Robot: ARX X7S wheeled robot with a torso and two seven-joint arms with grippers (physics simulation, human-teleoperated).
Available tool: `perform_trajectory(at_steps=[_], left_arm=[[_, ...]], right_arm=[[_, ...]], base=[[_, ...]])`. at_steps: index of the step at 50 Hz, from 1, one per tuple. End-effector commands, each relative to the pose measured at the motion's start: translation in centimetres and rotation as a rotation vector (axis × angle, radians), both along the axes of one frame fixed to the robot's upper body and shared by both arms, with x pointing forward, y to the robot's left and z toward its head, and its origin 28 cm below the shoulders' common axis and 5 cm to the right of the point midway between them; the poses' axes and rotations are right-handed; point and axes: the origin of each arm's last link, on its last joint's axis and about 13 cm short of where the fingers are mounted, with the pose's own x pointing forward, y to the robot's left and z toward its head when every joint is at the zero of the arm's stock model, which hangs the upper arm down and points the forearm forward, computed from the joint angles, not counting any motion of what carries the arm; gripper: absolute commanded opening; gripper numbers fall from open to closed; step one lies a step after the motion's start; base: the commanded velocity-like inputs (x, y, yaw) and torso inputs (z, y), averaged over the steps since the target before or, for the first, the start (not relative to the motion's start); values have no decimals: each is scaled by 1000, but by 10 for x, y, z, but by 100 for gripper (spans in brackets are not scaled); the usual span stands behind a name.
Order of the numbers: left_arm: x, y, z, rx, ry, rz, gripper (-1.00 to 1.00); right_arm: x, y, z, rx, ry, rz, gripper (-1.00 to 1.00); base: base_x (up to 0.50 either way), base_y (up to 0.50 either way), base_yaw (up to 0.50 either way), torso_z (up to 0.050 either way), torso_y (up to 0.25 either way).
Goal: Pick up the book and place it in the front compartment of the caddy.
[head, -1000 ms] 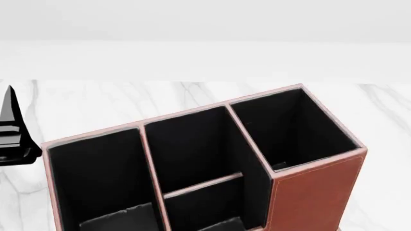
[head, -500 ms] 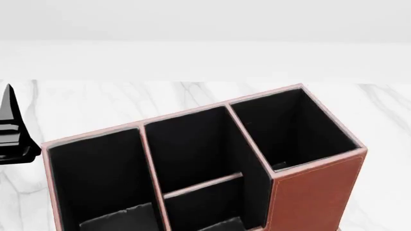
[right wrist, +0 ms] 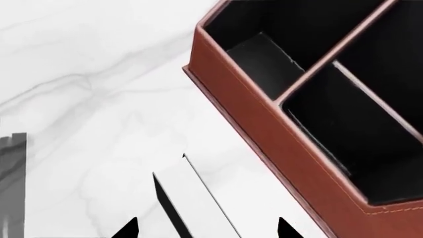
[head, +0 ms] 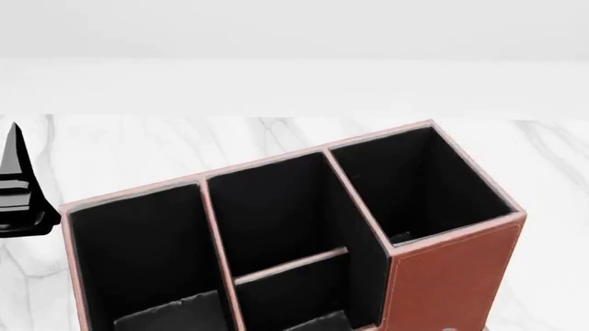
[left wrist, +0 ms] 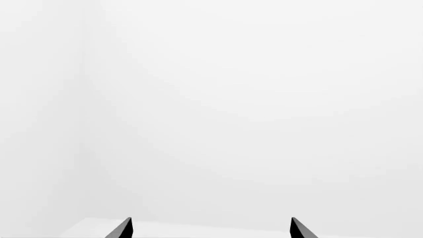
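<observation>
- From my remote seat, the right gripper (right wrist: 206, 232) hangs with its two dark fingertips (right wrist: 129, 229) spread apart at the edge of the right wrist view, nothing clamped between them

- Between those tips stands the book (right wrist: 191, 203), on edge on the marble table (right wrist: 86, 74): a black cover on one side and a broad white face beside it, its upper end pointing past the caddy; I judge the jaws straddle it without touching, but the frame crops the contact zone, so I cannot be sure

- Just beyond the book, apart from it, runs the reddish-brown wall of the caddy (right wrist: 264, 134), with pale stitching along the rim and black-lined cells behind

- The head view looks down into the caddy (head: 451, 276), four dark cells split by pale-rimmed dividers; the lower front edge is cut off, and the book does not show there at all

- The left gripper (left wrist: 210, 229) is raised and faces blank white wall, its two tips (left wrist: 122, 229) set wide apart and empty; in the head view it is only a black shape (head: 18, 186) at the table's left side

- Risks as I read them: a thin book on edge may tip or skate away if one finger meets it first; a grip low on it could let it swing and strike the caddy wall; and my head camera hides the front compartment
</observation>
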Motion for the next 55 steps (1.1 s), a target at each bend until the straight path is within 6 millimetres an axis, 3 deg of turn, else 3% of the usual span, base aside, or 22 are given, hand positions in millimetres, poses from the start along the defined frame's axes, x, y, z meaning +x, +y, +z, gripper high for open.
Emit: perform_trajectory(at_steps=[1,55], left_arm=[[1,3,1,-8,-37,27,100],[1,6,0,-16,-37,35,100]], right_arm=[[9,5,-5,3,14,30,100],[33,12,-51,-48,167,23,100]], base=[[0,0,0,0,0],[0,0,0,0,0]])
